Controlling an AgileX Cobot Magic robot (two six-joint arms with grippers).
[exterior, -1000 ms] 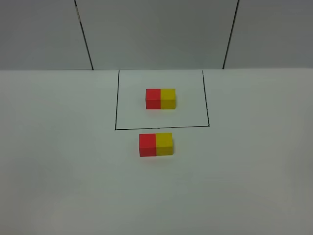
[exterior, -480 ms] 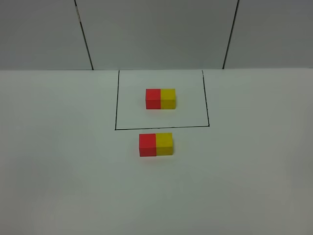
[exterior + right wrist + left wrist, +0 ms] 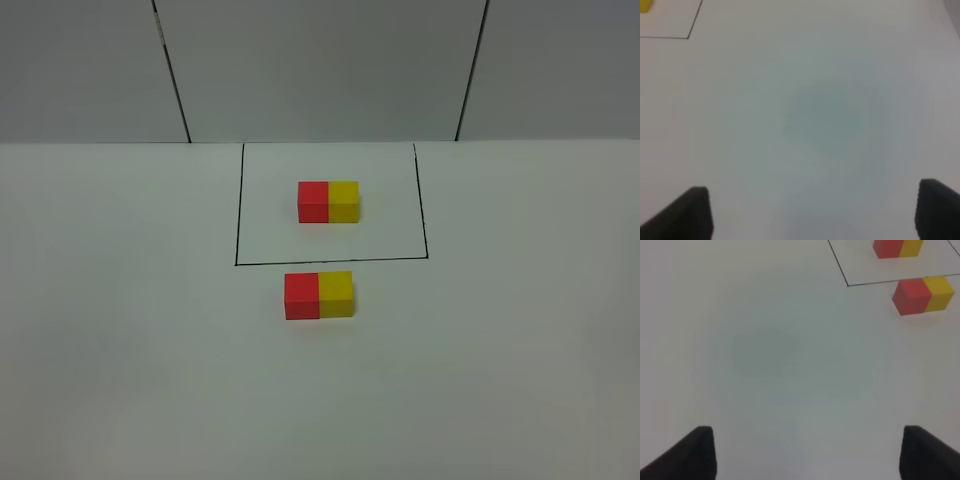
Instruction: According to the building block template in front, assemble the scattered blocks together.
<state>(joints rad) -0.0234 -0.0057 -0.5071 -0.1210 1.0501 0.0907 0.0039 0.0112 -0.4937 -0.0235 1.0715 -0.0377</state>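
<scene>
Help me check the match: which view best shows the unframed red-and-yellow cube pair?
Exterior high: the unframed red-and-yellow cube pair sits whole, centred, below the black-lined frame. Left wrist shows it near the edge; right wrist misses it.

Scattered blocks (image 3: 318,295) joined, just before template (image 3: 328,201).

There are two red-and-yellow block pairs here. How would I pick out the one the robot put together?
Find the black-lined rectangle on the white table. Just outside its near edge sit the assembled blocks, red touching yellow. The template pair lies inside the outline; this one has no frame.
</scene>
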